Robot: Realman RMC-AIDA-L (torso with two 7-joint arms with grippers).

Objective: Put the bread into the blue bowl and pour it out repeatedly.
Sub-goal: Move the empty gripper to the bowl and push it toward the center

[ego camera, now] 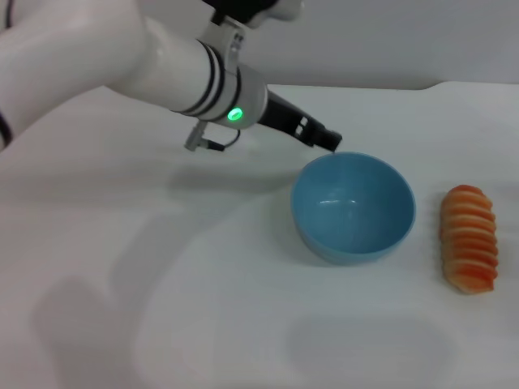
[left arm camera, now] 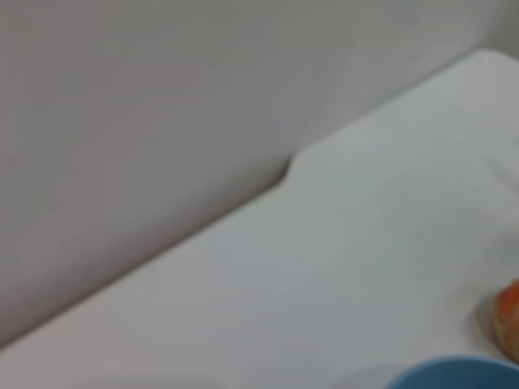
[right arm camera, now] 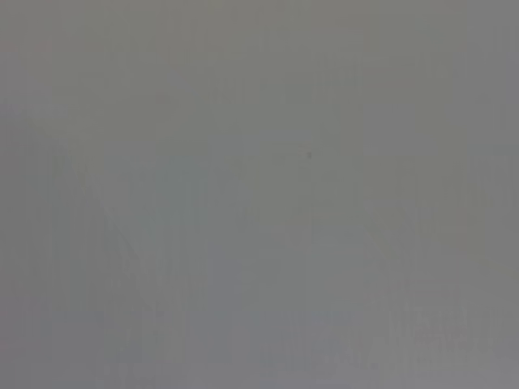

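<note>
The white table (ego camera: 203,308) takes most of the head view, and everything here is placed from the blue bowl (ego camera: 353,207); the table goes on around the bowl on all sides, and its far edge runs behind the bowl with a small step in it, which the left wrist view also shows.

The left arm (ego camera: 122,65) is the next largest thing; it comes in from the robot's left of the bowl, white and thick, with a green light on its wrist, and it reaches down toward the far rim of the bowl.

The blue bowl stands upright on the table, round and deep, and its inside shows only smooth blue; in the left wrist view only a small arc of its rim (left arm camera: 462,374) is seen.

The bread (ego camera: 469,238) lies flat on the table to the robot's right of the bowl, just beside it but not touching, with the orange ridged top upward; it is outside the bowl; the left wrist view catches only one orange end (left arm camera: 509,319).

The left gripper (ego camera: 328,139) is dark and narrow; its tip is at the far-left rim of the bowl, so the whole bowl lies between it and the bread; I cannot tell if it touches the rim, and I cannot tell if it is spread or pressed together.

The right wrist view shows only plain grey.
</note>
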